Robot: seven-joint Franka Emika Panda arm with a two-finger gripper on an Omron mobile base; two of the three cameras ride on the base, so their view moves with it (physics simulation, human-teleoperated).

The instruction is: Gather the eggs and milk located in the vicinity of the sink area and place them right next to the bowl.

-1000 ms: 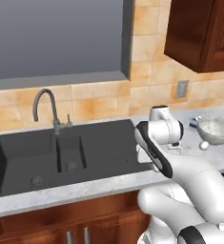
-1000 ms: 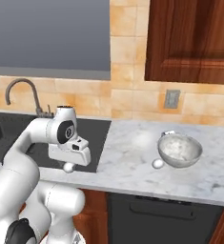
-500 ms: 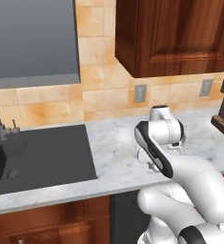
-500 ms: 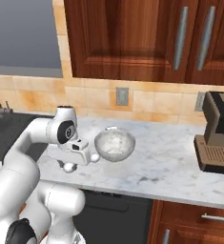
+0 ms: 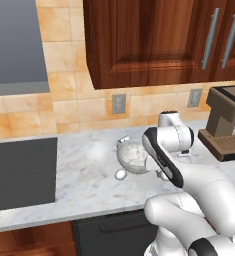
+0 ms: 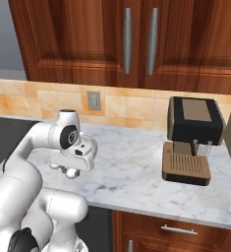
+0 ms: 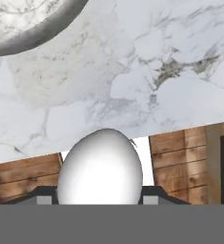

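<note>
**White egg held over marble, bowl close by**

Marble, grey-veined and pale, runs the length of the counter [image 5: 89, 175] where the white arm's gripper [image 7: 100, 200] pinches a smooth white egg [image 7: 100, 167] between its fingers, above the counter's front edge with the wooden cabinet fronts [image 7: 180, 157] showing below. The speckled silver bowl [image 5: 131, 155] sits on the stone just beside the arm's wrist, its rim [image 7: 32, 28] curving into the far corner of the hand view. A second egg [image 5: 120, 174] lies on the counter, touching or nearly touching the bowl's front. The dark sink [image 5: 19, 172] is set into the counter well to the left. To the right, a brown and black coffee machine [image 6: 189, 140] stands near the wall, with bare marble between it and the arm. Dark wood cabinets [image 6: 131, 44] hang overhead, and an outlet [image 5: 119, 104] is set in the tan tiles behind the bowl.
</note>
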